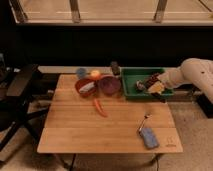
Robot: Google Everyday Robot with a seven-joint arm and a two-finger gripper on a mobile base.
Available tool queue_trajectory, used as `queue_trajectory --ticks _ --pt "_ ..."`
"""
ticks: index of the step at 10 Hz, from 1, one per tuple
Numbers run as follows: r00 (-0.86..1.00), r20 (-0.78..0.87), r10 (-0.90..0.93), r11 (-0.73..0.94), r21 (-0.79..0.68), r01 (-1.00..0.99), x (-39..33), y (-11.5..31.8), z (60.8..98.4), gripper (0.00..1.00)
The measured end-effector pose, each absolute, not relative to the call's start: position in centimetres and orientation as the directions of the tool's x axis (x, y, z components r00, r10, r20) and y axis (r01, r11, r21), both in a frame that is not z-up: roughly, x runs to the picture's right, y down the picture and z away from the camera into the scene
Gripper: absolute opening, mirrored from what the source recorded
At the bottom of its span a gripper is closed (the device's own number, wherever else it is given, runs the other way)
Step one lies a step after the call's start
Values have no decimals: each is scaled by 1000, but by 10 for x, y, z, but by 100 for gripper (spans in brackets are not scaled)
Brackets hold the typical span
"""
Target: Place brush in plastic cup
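Observation:
The light-blue plastic cup stands at the table's far edge, left of an orange ball. My gripper reaches in from the right and is well above the green tray, far right of the cup. A small dark thing with a greyish end, probably the brush, lies below the gripper's tip in the tray. It is not held. A dark red grape bunch lies just behind the gripper.
A red bowl and a dark purple bowl stand between cup and tray. A dark can stands behind them. A red pepper lies mid-table. A blue pad with a metal stick lies front right. A black chair is at left.

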State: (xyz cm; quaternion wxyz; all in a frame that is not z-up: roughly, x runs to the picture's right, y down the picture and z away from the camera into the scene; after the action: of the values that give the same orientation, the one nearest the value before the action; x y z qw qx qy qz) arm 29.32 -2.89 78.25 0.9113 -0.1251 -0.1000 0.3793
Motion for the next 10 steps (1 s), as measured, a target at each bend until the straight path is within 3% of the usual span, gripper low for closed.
queue_trajectory --ticks 5,10 --pt "665 71 744 651 -302 -696 286 -44 831 65" --pt "663 71 746 649 -306 -697 287 -44 833 65"
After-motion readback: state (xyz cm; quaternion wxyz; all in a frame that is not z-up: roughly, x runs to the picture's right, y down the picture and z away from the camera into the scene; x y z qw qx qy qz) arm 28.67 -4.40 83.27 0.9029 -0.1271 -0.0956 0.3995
